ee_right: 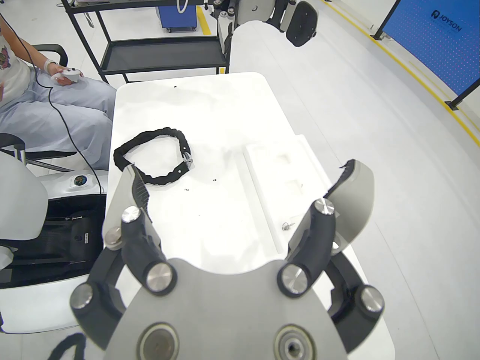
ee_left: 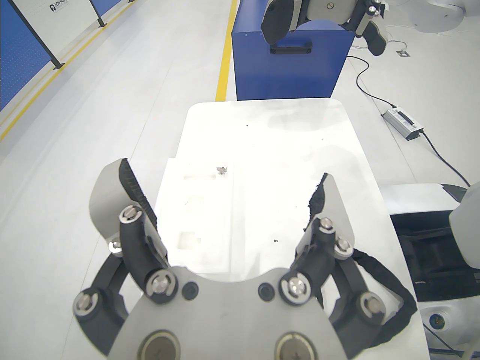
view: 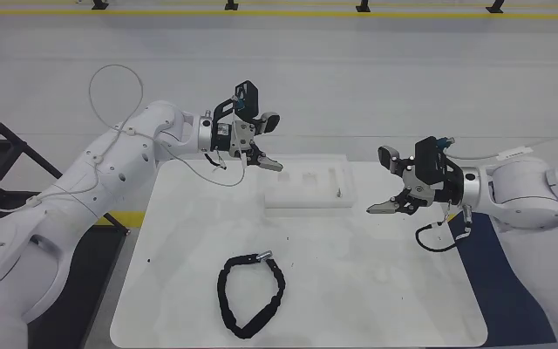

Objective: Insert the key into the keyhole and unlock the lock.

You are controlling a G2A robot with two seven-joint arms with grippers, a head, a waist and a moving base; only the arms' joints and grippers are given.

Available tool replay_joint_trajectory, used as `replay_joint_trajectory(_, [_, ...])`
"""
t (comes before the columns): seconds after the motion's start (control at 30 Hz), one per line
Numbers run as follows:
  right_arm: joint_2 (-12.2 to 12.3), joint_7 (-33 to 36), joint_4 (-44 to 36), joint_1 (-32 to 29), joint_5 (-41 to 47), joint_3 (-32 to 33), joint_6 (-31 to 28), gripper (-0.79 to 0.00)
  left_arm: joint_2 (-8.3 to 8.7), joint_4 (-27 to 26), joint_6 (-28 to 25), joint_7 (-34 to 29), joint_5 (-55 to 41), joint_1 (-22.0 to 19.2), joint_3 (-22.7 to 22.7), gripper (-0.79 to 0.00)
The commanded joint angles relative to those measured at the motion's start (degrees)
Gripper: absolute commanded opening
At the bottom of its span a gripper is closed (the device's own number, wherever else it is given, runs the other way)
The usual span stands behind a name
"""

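One key (ee_right: 288, 225) lies in one tray (view: 309, 199), one chain lock (ee_right: 157, 132) nearby; left gripper (ee_left: 224, 170) and right gripper (ee_right: 240, 166) gape wide, empty.

One lock (view: 223, 292), one key (ee_right: 288, 225), one tray (view: 309, 201)

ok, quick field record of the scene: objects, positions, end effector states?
table: white rounded tabletop
lock: black fabric-sleeved chain loop, flat on the table's near side, apart from the tray
lock head: metal cylinder joining the loop's ends
key: small metal key, lying in the white foam tray
left end effector: open, empty, over one end of the tray
right end effector: open, empty, past the tray's other end
task state: key not yet picked up
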Motion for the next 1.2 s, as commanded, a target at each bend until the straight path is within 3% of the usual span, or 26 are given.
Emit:
replay_joint_trajectory(0.0, [0.0,0.0,0.0,0.0,0.0,0.0,0.0,0.000,0.00,0.0,0.0,0.0,0.0,0.0,0.0,-0.001])
replay_joint_trajectory(0.67, [0.0,0.0,0.0,0.0,0.0,0.0,0.0,-0.001,0.00,0.0,0.0,0.0,0.0,0.0,0.0,-0.001])
replay_joint_trajectory(0.8, [-0.1,-0.6,0.1,-0.6,-3.2,-0.8,3.4,0.000,0.00,0.0,0.0,0.0,0.0,0.0,0.0,0.000])
replay_joint_trajectory(1.17, [-1.7,-5.0,11.5,0.2,-9.2,-8.5,6.0,0.000,0.00,0.0,0.0,0.0,0.0,0.0,0.0,0.000])
